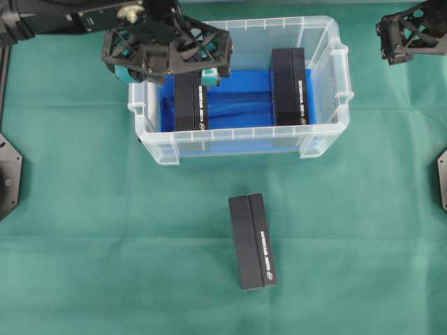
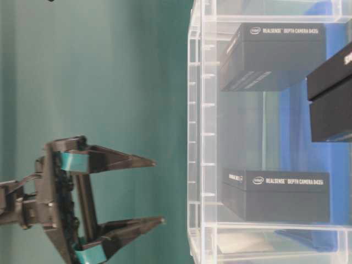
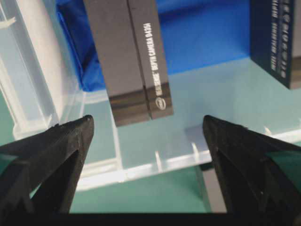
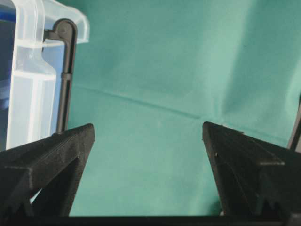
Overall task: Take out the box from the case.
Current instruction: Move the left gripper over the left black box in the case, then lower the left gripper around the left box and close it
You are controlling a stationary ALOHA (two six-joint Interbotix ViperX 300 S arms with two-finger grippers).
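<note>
Here, green cloth (image 1: 84, 244) covers the table. Clear case (image 1: 241, 136) sits up top, blue lining (image 1: 237, 101), two black boxes inside (image 1: 190, 101) (image 1: 288, 87). Third box (image 1: 253, 241) lies outside. Left gripper (image 1: 167, 66) over left box, jaws wide, empty. Right gripper (image 4: 148, 136) wide, empty, beside case.

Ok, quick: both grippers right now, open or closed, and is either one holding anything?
Left gripper: open, empty, above the left box in the case.
Right gripper: open, empty, over the green cloth beside the case.

Clear case (image 1: 328, 129) with blue cloth (image 1: 237, 105), black boxes (image 1: 253, 241), green tablecloth (image 1: 105, 230)
</note>
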